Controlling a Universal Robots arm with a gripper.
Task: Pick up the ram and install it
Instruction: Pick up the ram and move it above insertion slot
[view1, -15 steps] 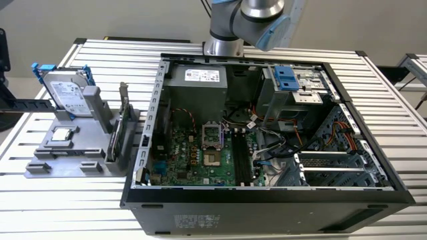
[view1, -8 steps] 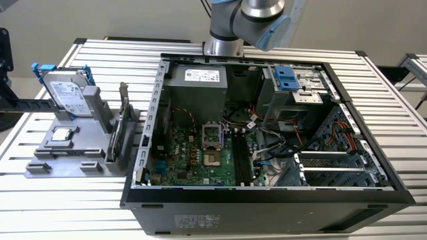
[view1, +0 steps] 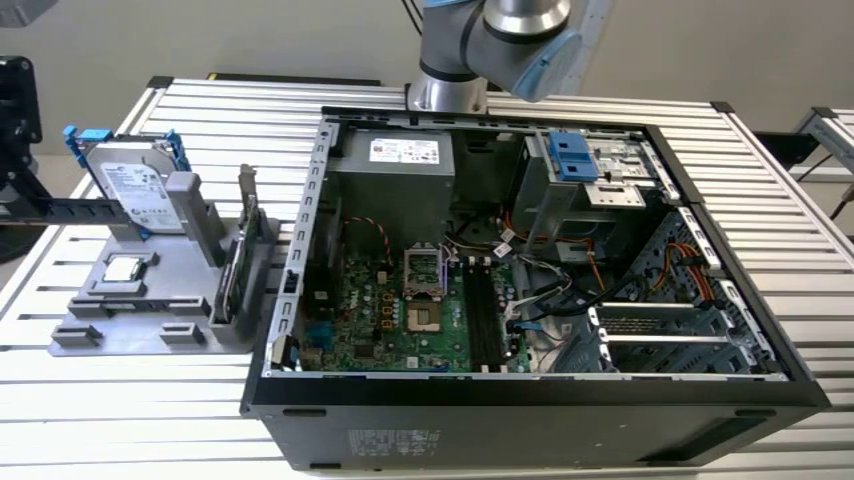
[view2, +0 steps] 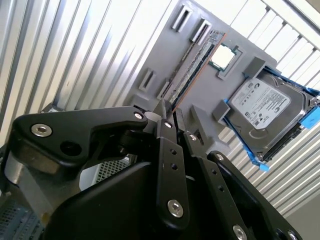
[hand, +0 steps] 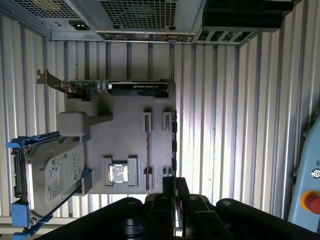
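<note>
over on the exterior view's left sits the grey tray (view1: 140, 300) with the hard drive (view1: 134, 190) and the cpu (view1: 123, 268). the ram (view2: 192, 70) is held in the gripper, up above the tray. the gripper (view2: 171, 111) holds it by one end, fingers (view2: 167, 150) closed on it.

closed like that, they already grip the stick, and it's out of its holders. the graphics card (view1: 244, 250) stands close by too.

further right is the open computer case (view1: 534, 410). the ram's long axis runs straight away from the fingertips, and looks crosswise to the motherboard's memory slots (view1: 481, 315).
</note>
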